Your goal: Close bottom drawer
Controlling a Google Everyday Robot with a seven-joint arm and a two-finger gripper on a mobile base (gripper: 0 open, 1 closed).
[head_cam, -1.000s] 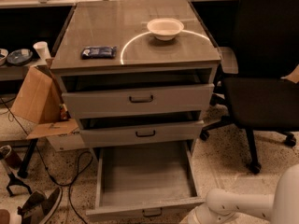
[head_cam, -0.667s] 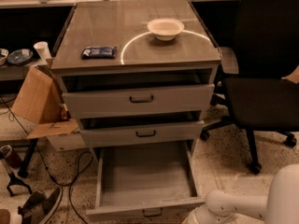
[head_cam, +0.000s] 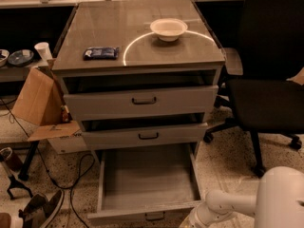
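the bottom drawer [head_cam: 147,182] of a grey cabinet [head_cam: 95,27] stood pulled far out over the speckled floor, its plain grey interior open to view and its small dark handle at the frame's lower edge. the robot's white arm [head_cam: 228,204] reached in low from the bottom right corner: a thick pale link at the right, then a slimmer segment running leftward and slightly down toward the drawer's front right corner. the gripper [head_cam: 189,222] sat at the end of that segment, just beside the drawer front and cut off by the bottom edge — whether it was apart or together could not be told. above, the middle drawer [head_cam: 180,133] and the top drawer [head_cam: 190,99] each stood slightly ajar. a white bowl [head_cam: 168,28] and a dark blue packet [head_cam: 100,53] rested well apart on top of the cabinet, the bowl just inside a bright arc of light. a black office chair [head_cam: 270,94] stood to the right of the cabinet and a cardboard box [head_cam: 40,103] to its left.
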